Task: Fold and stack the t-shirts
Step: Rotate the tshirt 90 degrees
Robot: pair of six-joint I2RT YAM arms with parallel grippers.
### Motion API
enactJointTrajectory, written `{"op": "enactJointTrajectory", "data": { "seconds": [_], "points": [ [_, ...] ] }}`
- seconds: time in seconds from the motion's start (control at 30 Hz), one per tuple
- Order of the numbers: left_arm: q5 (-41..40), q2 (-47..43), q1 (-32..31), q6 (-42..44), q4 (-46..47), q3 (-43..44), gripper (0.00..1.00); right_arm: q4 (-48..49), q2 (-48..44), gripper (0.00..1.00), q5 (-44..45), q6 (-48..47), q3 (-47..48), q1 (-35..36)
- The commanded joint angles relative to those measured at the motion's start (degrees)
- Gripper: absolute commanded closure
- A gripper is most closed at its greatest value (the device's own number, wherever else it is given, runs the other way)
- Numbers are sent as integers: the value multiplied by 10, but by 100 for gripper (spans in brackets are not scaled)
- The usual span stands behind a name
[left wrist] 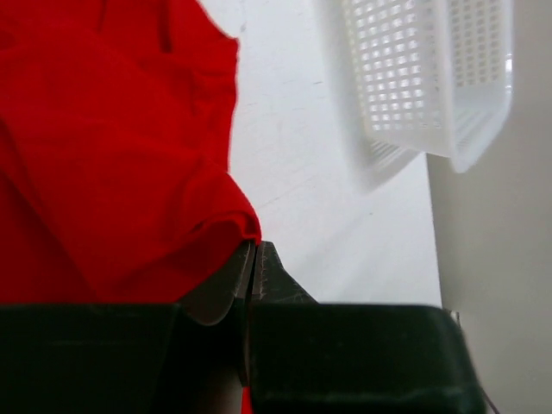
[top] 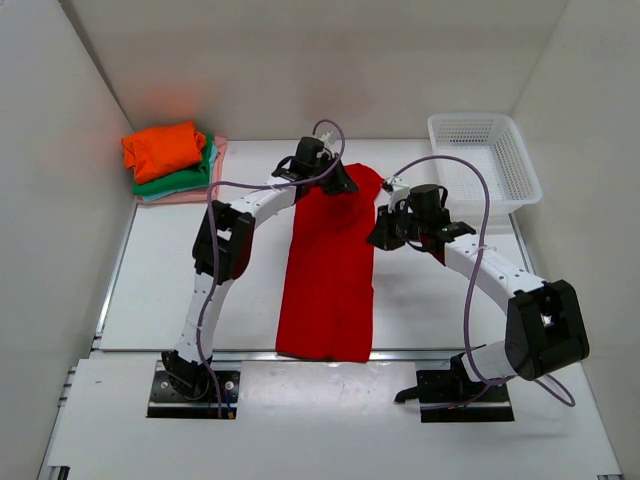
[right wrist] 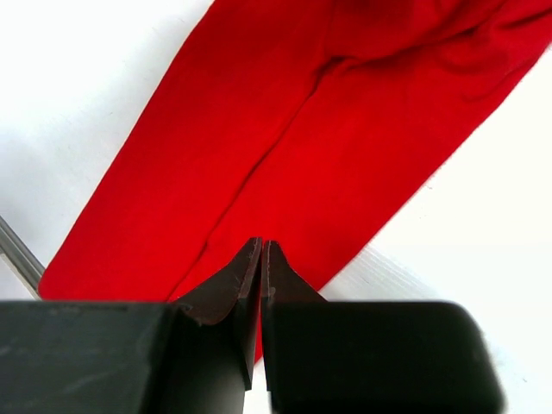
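Observation:
The large red t-shirt (top: 330, 270) lies as a long folded strip down the middle of the table; it also shows in the left wrist view (left wrist: 112, 147) and the right wrist view (right wrist: 345, 129). My left gripper (top: 340, 183) is at its far end, shut on a corner of the red cloth (left wrist: 253, 250). My right gripper (top: 381, 237) hovers at the strip's right edge, its jaws shut (right wrist: 261, 247) with nothing seen in them. The orange shirt (top: 163, 148) lies folded on the green one (top: 185, 178), which lies on a light blue one, with the pale pink one (top: 205, 195) beneath, at the far left.
A white mesh basket (top: 485, 160) stands at the far right corner; it also shows in the left wrist view (left wrist: 431, 78). White walls close in the table on the left, right and back. The table's near edge lies just past the strip's near end.

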Motion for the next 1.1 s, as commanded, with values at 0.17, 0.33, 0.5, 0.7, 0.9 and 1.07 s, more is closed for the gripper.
{"op": "enactJointTrajectory", "data": {
  "seconds": [0.17, 0.33, 0.5, 0.7, 0.9, 1.07],
  "points": [
    [36, 89, -4, 20, -98, 142, 84, 30, -13, 99, -5, 0, -11, -8],
    [73, 67, 14, -14, -40, 121, 76, 32, -16, 98, -13, 8, -22, -15],
    [16, 5, 39, 14, -71, 63, 90, 35, -21, 99, -10, 8, -32, -17],
    [33, -43, 85, 21, -81, -36, 95, 48, -24, 99, -16, 19, -42, -10],
    [2, -106, 89, 42, -65, -154, 80, 51, -23, 99, -16, 25, -40, -6],
    [48, -123, 106, 9, -8, -219, 65, 55, -23, 99, -18, 30, -40, -1]
  ]
}}
